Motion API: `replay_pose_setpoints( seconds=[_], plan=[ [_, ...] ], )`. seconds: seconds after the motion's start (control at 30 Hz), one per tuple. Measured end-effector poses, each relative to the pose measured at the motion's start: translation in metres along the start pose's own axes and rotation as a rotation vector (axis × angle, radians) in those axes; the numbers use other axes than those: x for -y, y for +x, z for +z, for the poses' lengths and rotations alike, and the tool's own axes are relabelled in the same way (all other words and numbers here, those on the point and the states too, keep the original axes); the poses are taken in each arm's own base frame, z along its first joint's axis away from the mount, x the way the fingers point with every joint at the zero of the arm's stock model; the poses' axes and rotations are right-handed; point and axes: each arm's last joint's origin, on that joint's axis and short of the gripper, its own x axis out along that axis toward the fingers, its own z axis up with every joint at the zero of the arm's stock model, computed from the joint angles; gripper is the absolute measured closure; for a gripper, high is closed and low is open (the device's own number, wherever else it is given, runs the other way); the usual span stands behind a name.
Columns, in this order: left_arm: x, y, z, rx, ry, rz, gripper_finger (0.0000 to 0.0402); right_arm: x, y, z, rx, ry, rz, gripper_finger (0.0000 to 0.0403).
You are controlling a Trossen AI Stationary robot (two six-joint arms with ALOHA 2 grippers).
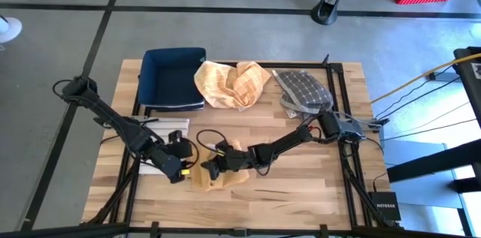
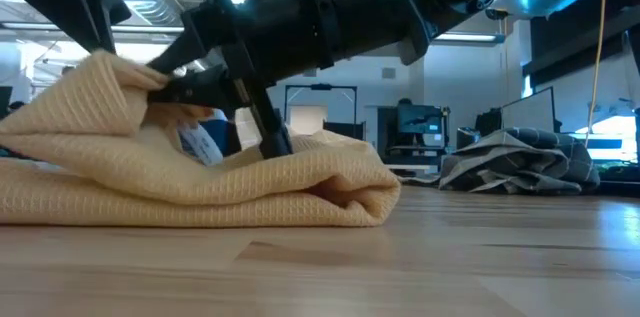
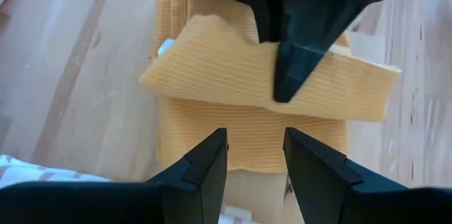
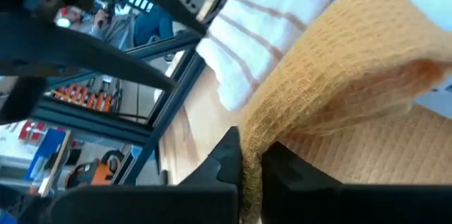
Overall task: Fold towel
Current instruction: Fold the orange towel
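A yellow waffle towel [image 1: 225, 179] lies partly folded on the table's near part; its folded edge [image 2: 385, 197] rests on the wood. My right gripper [image 1: 213, 167] reaches in from the right and is shut on a raised flap of it [image 3: 233, 68]. My left gripper [image 3: 256, 146] is open and sits just left of the towel [image 3: 247, 136], its fingers pointing at the towel's left end. In the low view the flap [image 2: 90, 87] stands up over the lower layers. My right gripper pinches an edge of the towel's upper flap [image 4: 248, 143] between its two fingers, slanting down from the table's right side. The flap is lifted off the lower layers and curls over them [image 2: 120, 97], while the rest of the towel lies on the table.
A white towel with orange stripes [image 1: 158, 127] lies under my left arm. At the far side sit a blue bin [image 1: 173, 76], an orange plaid cloth [image 1: 229, 82] and a grey checked cloth [image 1: 304, 91]. Bare wood [image 1: 301, 185] lies right of the yellow towel.
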Motion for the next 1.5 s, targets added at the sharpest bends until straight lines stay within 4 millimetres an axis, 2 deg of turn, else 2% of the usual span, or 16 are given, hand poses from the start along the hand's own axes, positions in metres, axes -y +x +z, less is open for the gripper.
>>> replay_pose_setpoints(
  seconds=[0.1,0.3,0.43,0.6,0.77,0.9,0.97,1.07,1.2,1.27,1.33,1.43,1.5],
  plan=[
    [0.000,0.000,0.000,-0.001,0.001,0.000,0.0269,-0.001,0.000,0.000,-0.015,-0.028,0.016,0.0353],
    [0.000,0.000,0.000,-0.002,0.001,0.002,0.0269,-0.007,0.000,0.002,-0.012,-0.028,0.082,0.0268],
    [-0.001,-0.003,0.000,0.003,-0.003,-0.008,0.0269,-0.007,0.000,0.001,-0.055,-0.079,0.100,0.0229],
    [-0.004,-0.013,0.002,0.022,-0.020,-0.051,0.0269,-0.009,-0.001,0.001,-0.058,-0.097,0.109,0.0210],
    [-0.007,-0.022,0.004,0.043,-0.055,-0.083,0.0269,-0.018,-0.002,0.013,0.024,-0.081,0.212,0.0210],
    [-0.007,-0.022,0.004,0.045,-0.061,-0.083,0.0269,-0.011,0.000,0.010,-0.032,-0.122,0.150,0.0210],
    [-0.006,-0.019,0.004,0.068,-0.068,-0.080,0.0269,-0.007,0.000,0.007,-0.066,-0.137,0.118,0.0210],
    [-0.006,-0.011,0.001,0.119,-0.086,-0.081,0.0269,-0.009,-0.001,0.006,-0.144,-0.204,0.168,0.0210],
    [-0.005,0.002,-0.005,0.185,-0.119,-0.122,0.0269,-0.023,-0.014,0.018,-0.276,-0.327,0.204,0.0210],
    [-0.004,0.012,-0.010,0.208,-0.134,-0.141,0.0269,-0.029,-0.026,0.025,-0.316,-0.424,0.121,0.0210],
    [-0.004,0.024,-0.017,0.206,-0.148,-0.139,0.0269,-0.027,-0.037,0.028,-0.329,-0.541,-0.030,0.0210],
    [-0.004,0.044,-0.025,0.181,-0.168,-0.117,0.0269,-0.022,-0.049,0.023,-0.337,-0.732,-0.214,0.0210],
    [-0.002,0.058,-0.028,0.150,-0.170,-0.109,0.0269,-0.019,-0.053,0.013,-0.335,-0.808,-0.239,0.0210]
  ],
)
